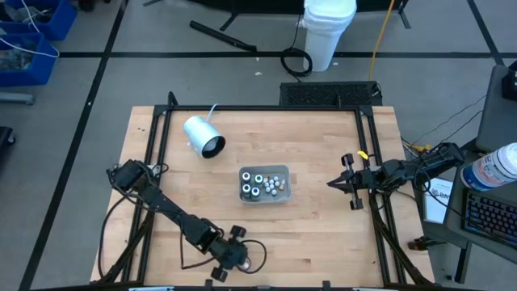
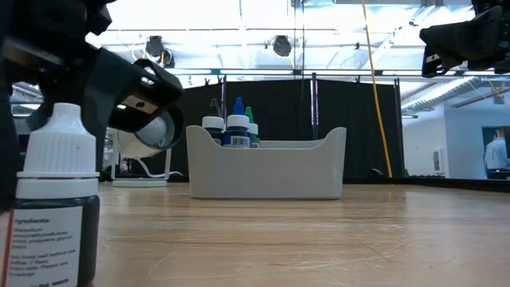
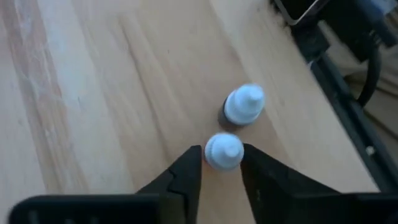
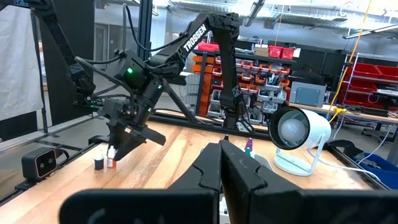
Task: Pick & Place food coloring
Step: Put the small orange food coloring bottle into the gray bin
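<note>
The big wooden table (image 1: 307, 234) holds everything. On its far left part stands a large white-and-grey lamp (image 1: 203, 136), its round face turned sideways. Near the middle of the table sits a shallow grey tray (image 1: 284, 171) with many tiny food coloring bottles (image 1: 260, 185) standing inside it; the low view shows dark bottles with blue, green and white tops poking above its wall. The left arm reaches along the near edge of the table, and the left gripper (image 3: 222, 167) is down low there, well apart from the tray. Two more little bottles stand on the wood at that spot, close together. One white-capped bottle (image 3: 224, 151) sits right between the two dark fingers (image 3: 186, 174), which stand a little apart on either side of its cap, very close to it; whether they are pressing on it cannot be told. The second bottle (image 3: 243, 106) stands just past the fingertips, near the first one and outside the gripper. The right gripper (image 1: 341, 183) waits above the right side of the table, away from the tray, with its fingers pressed together and nothing in them.
</note>
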Available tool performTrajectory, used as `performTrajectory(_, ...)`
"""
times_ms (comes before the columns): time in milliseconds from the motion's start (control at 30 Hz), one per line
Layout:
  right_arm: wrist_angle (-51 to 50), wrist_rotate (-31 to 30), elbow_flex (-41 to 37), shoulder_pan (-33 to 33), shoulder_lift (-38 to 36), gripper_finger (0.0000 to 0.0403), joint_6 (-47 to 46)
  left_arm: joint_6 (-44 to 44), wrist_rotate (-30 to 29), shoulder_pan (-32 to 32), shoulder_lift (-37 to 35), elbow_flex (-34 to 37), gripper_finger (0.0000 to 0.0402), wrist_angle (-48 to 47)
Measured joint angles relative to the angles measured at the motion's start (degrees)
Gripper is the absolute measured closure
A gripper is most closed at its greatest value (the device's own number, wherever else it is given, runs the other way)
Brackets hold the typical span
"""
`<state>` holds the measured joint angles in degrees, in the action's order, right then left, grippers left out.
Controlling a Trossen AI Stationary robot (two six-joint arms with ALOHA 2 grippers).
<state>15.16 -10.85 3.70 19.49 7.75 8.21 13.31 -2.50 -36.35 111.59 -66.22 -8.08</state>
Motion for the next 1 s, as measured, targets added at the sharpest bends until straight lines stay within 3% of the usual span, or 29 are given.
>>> performTrajectory(233, 0.0, 0.0, 0.0, 0.0, 0.0, 0.0403, 0.0, -0.9, 0.0, 0.1, 0.0, -0.6, 0.0346, -1.6)
performTrajectory(467, 0.0, 0.0, 0.0, 0.0, 0.0, 0.0403, 0.0, -1.7, 0.0, 0.7, 0.0, -1.7, 0.0341, -1.7)
performTrajectory(833, 0.0, 0.0, 0.0, 0.0, 0.0, 0.0403, 0.0, 1.3, -0.1, 2.1, 0.0, -1.7, 0.0388, -2.2)
performTrajectory(1000, 0.0, 0.0, 0.0, 0.0, 0.0, 0.0403, 0.0, 2.3, -0.3, 2.9, 0.0, -1.7, 0.0378, -2.4)
